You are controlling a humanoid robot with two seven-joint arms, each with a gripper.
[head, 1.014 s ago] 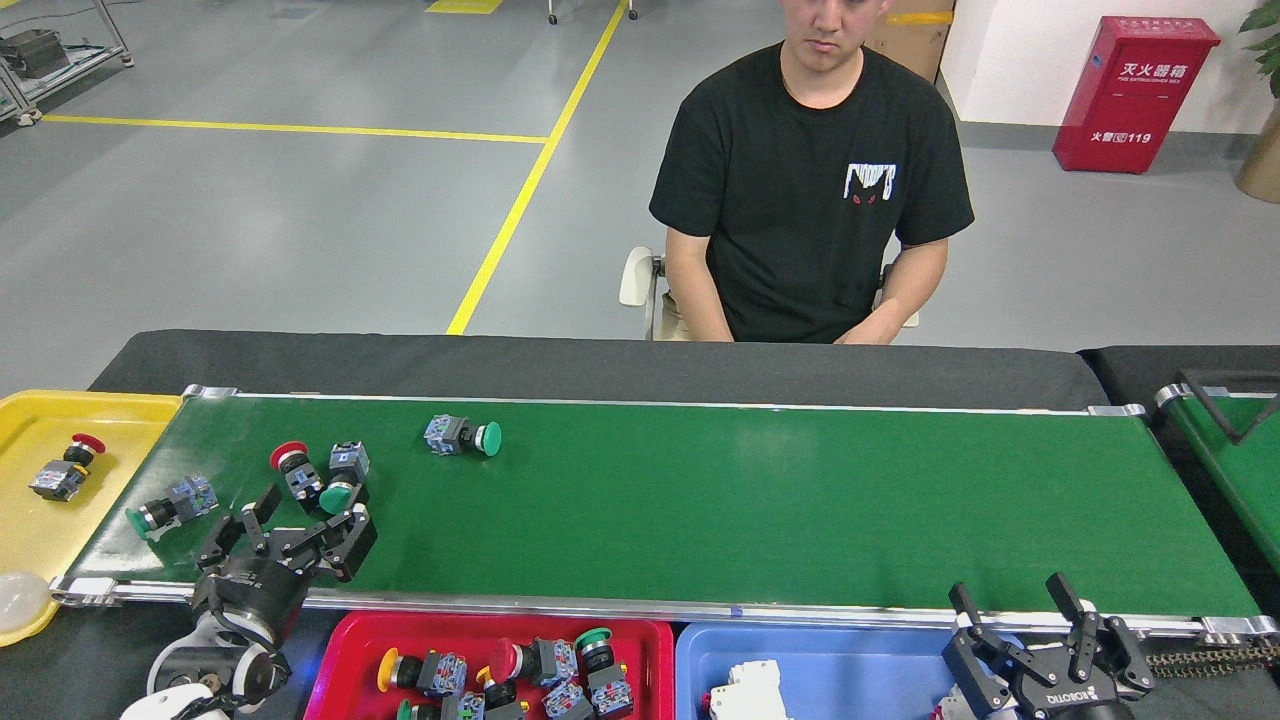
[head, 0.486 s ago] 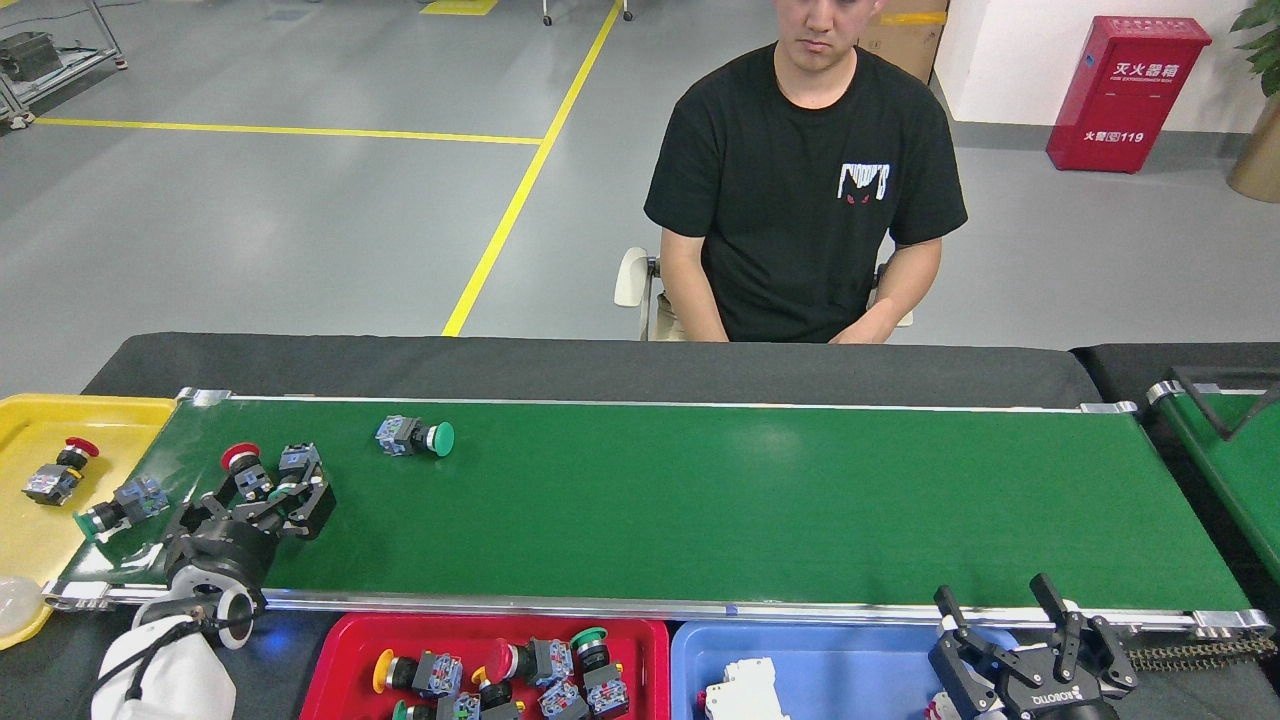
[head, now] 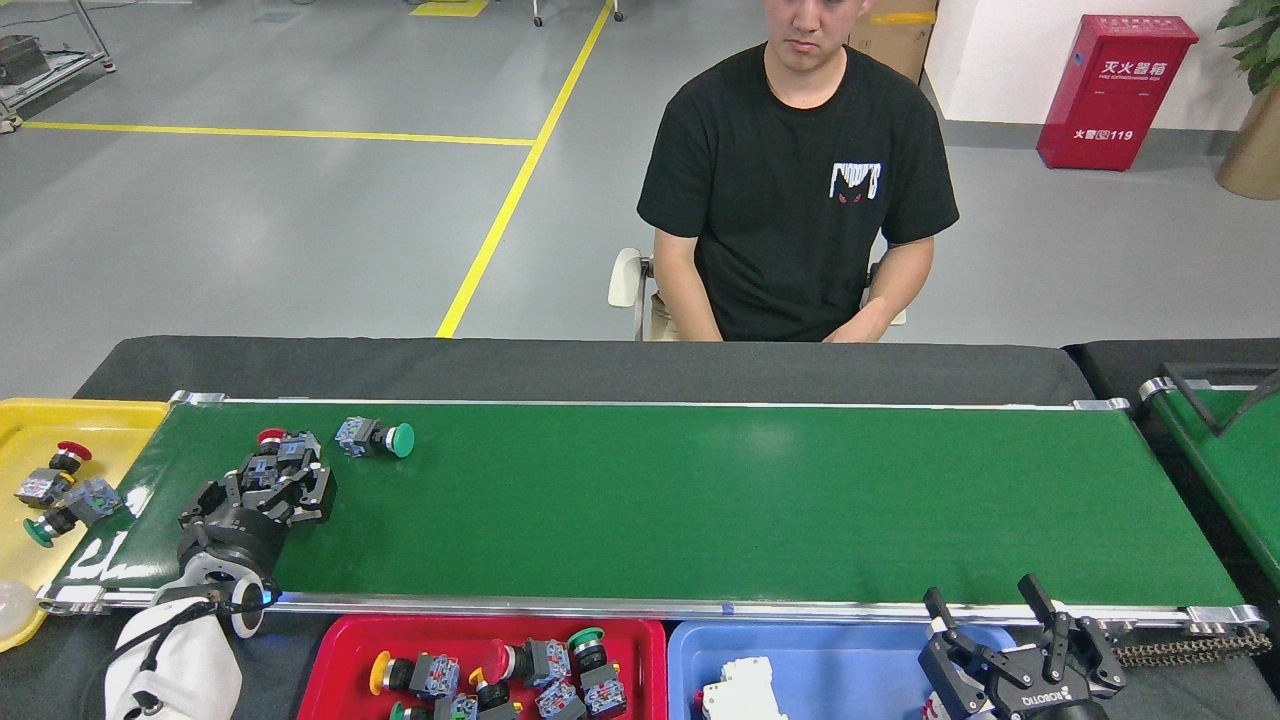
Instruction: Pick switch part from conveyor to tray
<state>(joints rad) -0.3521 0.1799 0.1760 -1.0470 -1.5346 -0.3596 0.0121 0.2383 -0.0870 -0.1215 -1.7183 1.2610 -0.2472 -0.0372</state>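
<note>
At the left of the frame, the left gripper point(head: 285, 470) pinches a switch part point(head: 283, 452) on the conveyor point(head: 700, 500); it should lift straight up before going to the red tray point(head: 345, 650), while the right gripper point(head: 1010, 645) rests spread.

dark-green conveyor point(head: 700, 500) (perhaps glossy), red tray point(head: 345, 650)

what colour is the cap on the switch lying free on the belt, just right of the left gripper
Green: the free switch on the conveyor has a round green cap, seen in the head view.

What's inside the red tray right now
The red tray holds a pile of push-button switch parts with yellow, red and green caps. Its near part is cut off by the view's edge.
</note>
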